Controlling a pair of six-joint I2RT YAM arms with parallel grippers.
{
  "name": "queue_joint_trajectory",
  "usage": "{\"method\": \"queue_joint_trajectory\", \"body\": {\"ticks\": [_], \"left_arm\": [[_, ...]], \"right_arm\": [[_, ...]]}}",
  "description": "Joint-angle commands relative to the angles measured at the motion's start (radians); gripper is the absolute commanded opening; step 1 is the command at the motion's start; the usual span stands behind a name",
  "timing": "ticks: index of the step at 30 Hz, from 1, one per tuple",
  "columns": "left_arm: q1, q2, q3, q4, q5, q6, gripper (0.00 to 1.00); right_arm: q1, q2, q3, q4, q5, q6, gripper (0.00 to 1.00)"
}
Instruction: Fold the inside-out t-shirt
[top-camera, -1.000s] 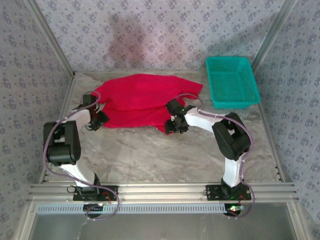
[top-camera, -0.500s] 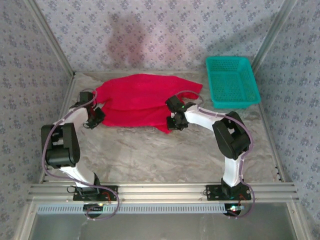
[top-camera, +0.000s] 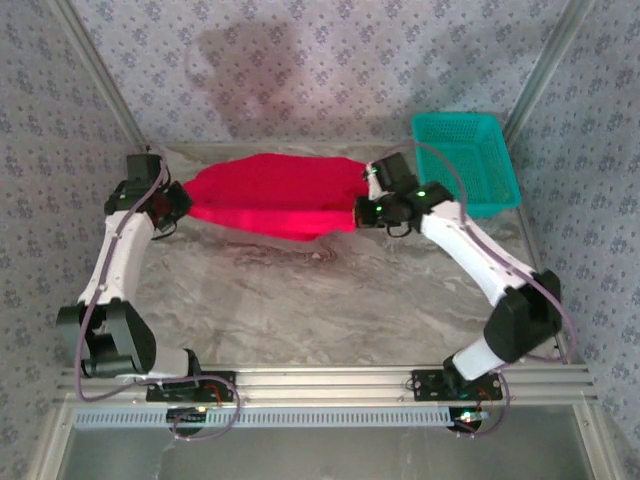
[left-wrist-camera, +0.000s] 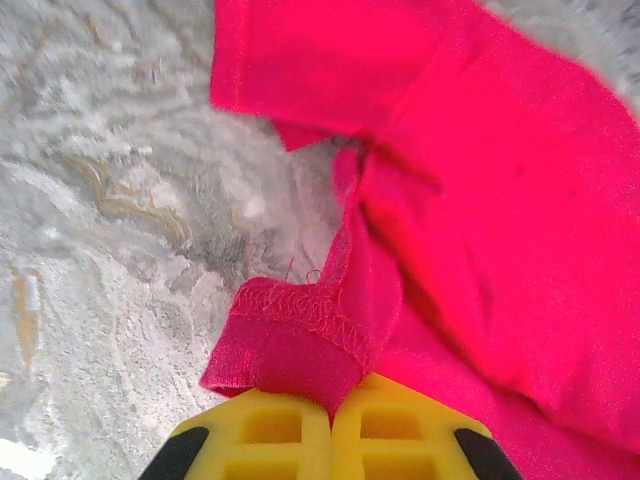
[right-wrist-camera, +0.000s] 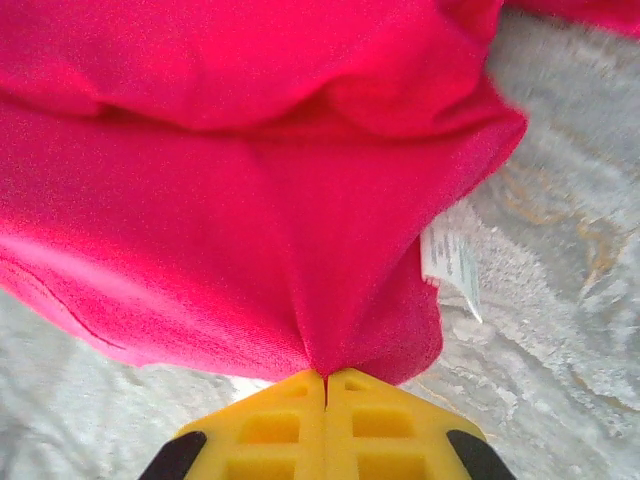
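left fingers (left-wrist-camera: 285, 430) clamped on shirt (top-camera: 275, 190) hem | right fingers (right-wrist-camera: 380, 425) clamped likewise | risk: hard stretch may pull cloth from between fingers

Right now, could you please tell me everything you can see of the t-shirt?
The t-shirt is plain bright red soft cloth, bunched into a band strung across the far side of the table. The left gripper is shut on a hem corner showing overlock stitching; the right gripper is shut on a fold beside a white label. Its middle sags; whether it touches the table I cannot tell.
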Motion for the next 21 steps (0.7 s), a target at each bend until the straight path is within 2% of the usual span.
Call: {"method": "queue_joint_trajectory", "body": {"ticks": [1,4,6,10,12,14,15,16,17,18,21], "left_arm": [[0.007,-0.085,0.038,-0.106,0.015,0.022,0.0],[0.004,-0.162,-0.022,-0.129,0.102,0.01,0.0],[-0.01,-0.235,-0.119,-0.123,0.166,-0.004,0.0],[-0.039,-0.362,-0.317,-0.146,0.231,-0.033,0.0],[-0.039,-0.41,-0.39,-0.163,0.245,-0.041,0.02],[-0.04,-0.444,-0.417,-0.17,0.231,-0.044,0.11],[-0.039,-0.454,-0.414,-0.172,0.219,-0.043,0.22],[-0.039,-0.458,-0.403,-0.171,0.207,-0.041,0.34],[-0.04,-0.46,-0.384,-0.165,0.194,-0.038,0.44],[-0.039,-0.457,-0.363,-0.156,0.177,-0.036,0.5],[-0.039,-0.429,-0.312,-0.094,0.156,-0.055,0.54]], "right_arm": [[-0.061,-0.086,-0.002,-0.082,-0.129,-0.011,0.0],[-0.078,-0.14,-0.07,-0.098,-0.199,-0.002,0.0],[-0.074,-0.174,-0.14,-0.112,-0.209,-0.011,0.0],[-0.071,-0.26,-0.366,-0.116,-0.239,0.019,0.0],[-0.08,-0.3,-0.447,-0.109,-0.213,0.05,0.0],[-0.096,-0.32,-0.475,-0.11,-0.164,0.051,0.1],[-0.099,-0.325,-0.477,-0.106,-0.134,0.052,0.14],[-0.1,-0.326,-0.47,-0.099,-0.111,0.052,0.25],[-0.102,-0.321,-0.462,-0.086,-0.086,0.054,0.47],[-0.101,-0.313,-0.449,-0.061,-0.058,0.072,0.54],[-0.095,-0.25,-0.395,0.026,-0.006,0.068,0.58]]}}
